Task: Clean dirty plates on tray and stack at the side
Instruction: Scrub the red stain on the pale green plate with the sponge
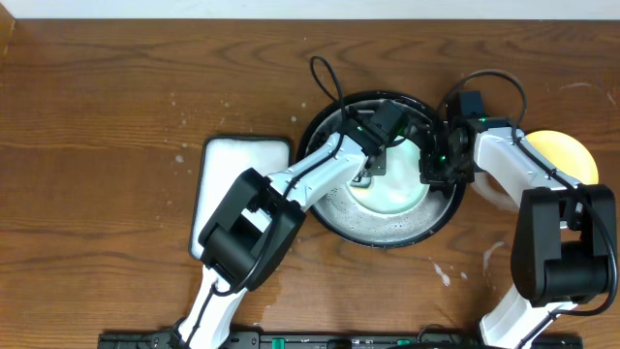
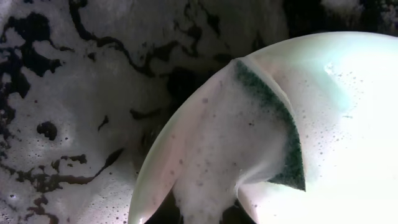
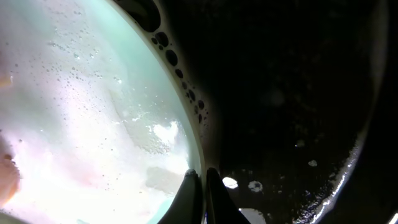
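Observation:
A pale mint-green plate (image 1: 395, 189) lies soapy inside the black tray (image 1: 334, 219). My left gripper (image 1: 373, 165) is shut on a green sponge (image 2: 273, 118) and presses it on the plate (image 2: 348, 124); foam hides its fingers in the left wrist view. My right gripper (image 1: 433, 167) is shut on the plate's right rim (image 3: 198, 163), one finger (image 3: 200, 190) on each side. The plate (image 3: 93, 112) fills the left of the right wrist view, the tray (image 3: 292, 93) the right. A yellow plate (image 1: 564, 153) lies on the table at the right, partly behind my right arm.
A white rectangular tray (image 1: 232, 165) lies left of the black tray, partly under my left arm. Whitish soapy streaks (image 1: 441, 274) mark the wood tabletop in front of the black tray. Cables loop behind the tray (image 1: 325, 78).

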`<act>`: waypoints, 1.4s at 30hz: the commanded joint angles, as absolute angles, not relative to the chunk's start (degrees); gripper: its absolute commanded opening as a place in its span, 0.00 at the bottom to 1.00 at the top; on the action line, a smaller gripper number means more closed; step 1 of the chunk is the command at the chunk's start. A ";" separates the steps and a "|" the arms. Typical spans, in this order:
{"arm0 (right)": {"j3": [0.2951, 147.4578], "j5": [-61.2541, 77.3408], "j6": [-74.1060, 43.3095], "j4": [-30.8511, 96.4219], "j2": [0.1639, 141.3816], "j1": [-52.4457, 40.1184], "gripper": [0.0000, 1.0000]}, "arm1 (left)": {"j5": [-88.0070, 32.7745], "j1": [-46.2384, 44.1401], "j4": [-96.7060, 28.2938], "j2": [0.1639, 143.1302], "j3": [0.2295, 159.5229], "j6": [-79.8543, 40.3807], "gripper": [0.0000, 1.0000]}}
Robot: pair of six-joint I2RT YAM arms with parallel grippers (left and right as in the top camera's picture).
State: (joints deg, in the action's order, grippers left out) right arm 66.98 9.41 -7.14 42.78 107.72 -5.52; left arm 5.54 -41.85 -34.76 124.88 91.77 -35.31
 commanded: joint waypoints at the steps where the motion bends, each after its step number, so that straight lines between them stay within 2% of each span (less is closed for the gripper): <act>1: 66.63 6.48 -6.50 42.98 106.85 -5.34 0.01 | 5.17 -38.70 -32.01 130.19 88.42 -33.47 0.07; 6: 66.63 6.48 -5.50 42.98 106.85 -5.37 0.01 | -12.08 -39.07 -21.91 130.32 88.42 -38.87 0.07; 11: 66.63 6.48 -5.48 42.87 106.85 -5.37 0.01 | -20.69 -41.19 -17.41 130.63 88.42 -42.78 0.08; 19: 66.63 6.48 -5.48 42.68 106.85 -5.37 0.01 | -21.47 -45.91 -17.91 130.76 88.40 -42.89 0.08; 28: 66.63 6.48 -5.50 42.83 106.85 -5.37 0.01 | -21.41 -46.26 -21.45 130.76 88.40 -40.84 0.08; 30: 66.63 6.48 -5.50 42.83 106.85 -5.37 0.01 | -19.53 -46.11 -23.99 130.76 88.40 -40.34 0.08; 42: 66.63 6.48 -5.50 42.65 106.85 -5.34 0.01 | 12.67 -41.69 -39.13 130.69 88.42 -35.57 0.07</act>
